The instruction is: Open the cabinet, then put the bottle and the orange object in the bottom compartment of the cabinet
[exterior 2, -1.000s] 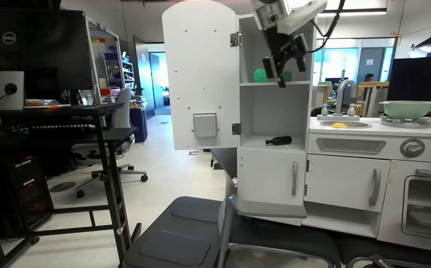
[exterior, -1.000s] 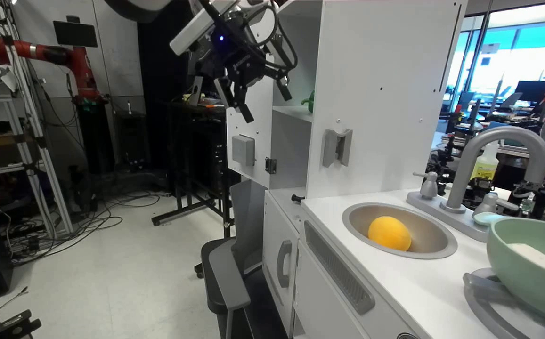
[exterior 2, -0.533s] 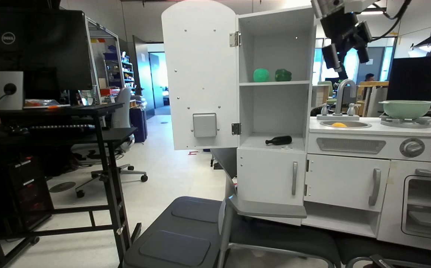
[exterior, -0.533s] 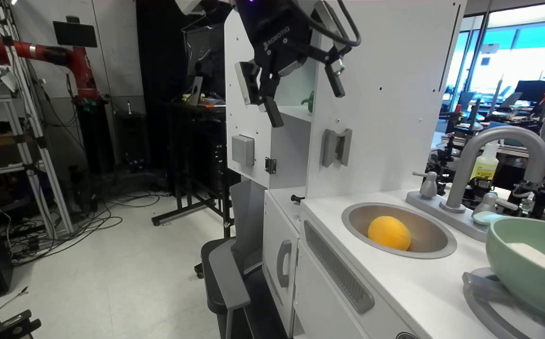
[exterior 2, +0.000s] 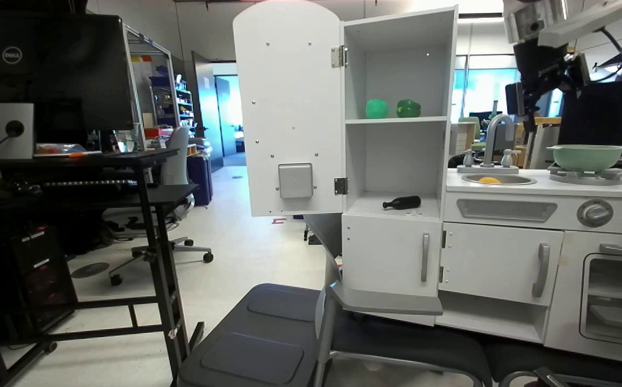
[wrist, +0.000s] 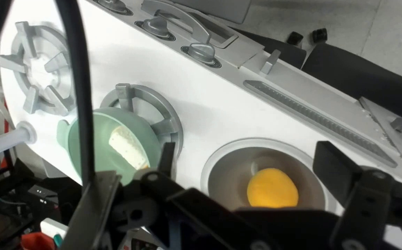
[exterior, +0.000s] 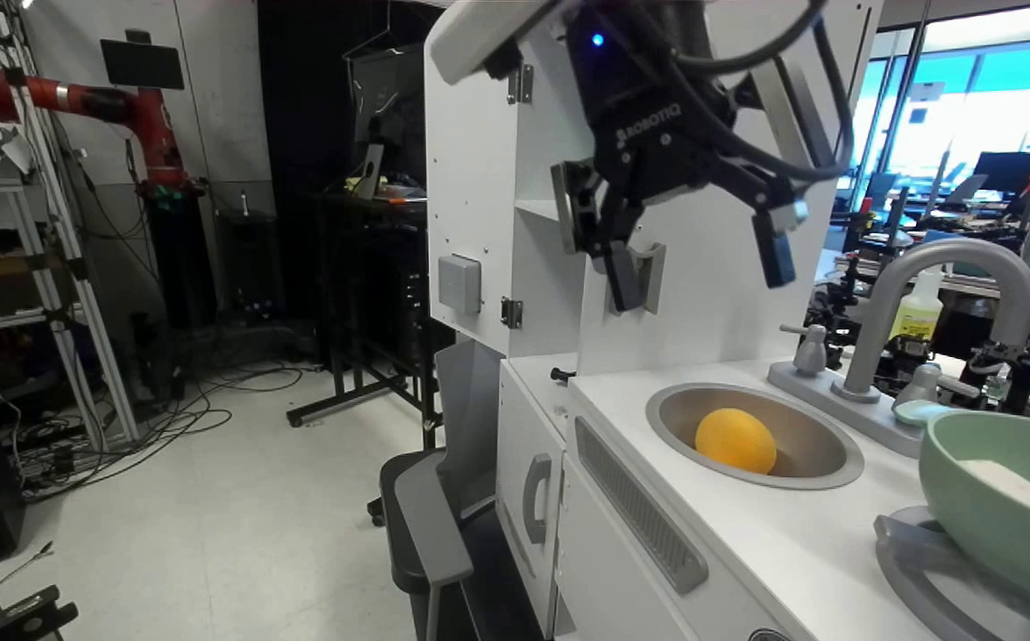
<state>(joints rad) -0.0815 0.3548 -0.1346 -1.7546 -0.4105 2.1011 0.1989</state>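
Observation:
The orange object [exterior: 735, 442] is a round yellow-orange ball in the sink. It also shows in an exterior view [exterior 2: 489, 180] and in the wrist view [wrist: 272, 189]. The black bottle [exterior 2: 403, 202] lies on its side on the floor of the cabinet's open lower shelf space; its neck end shows in an exterior view [exterior: 561, 376]. The tall white cabinet [exterior 2: 402, 156] has its upper door [exterior 2: 294, 107] swung wide open. My gripper [exterior: 700, 270] is open and empty, above the sink area. In the wrist view the open fingers [wrist: 250, 161] stand either side of the sink.
The grey sink rim [exterior: 844, 463] surrounds the ball, with a faucet [exterior: 960, 254] behind. A green bowl [exterior: 1004, 507] stands on a burner. Two green objects [exterior 2: 391, 109] sit on the upper shelf. A closed lower door [exterior 2: 383, 252] and a chair [exterior 2: 391, 302] stand below the open shelves.
My gripper has moved from in front of the open cabinet to the right in both exterior views, toward the sink. It stays open. The bottle, ball and door have not moved.

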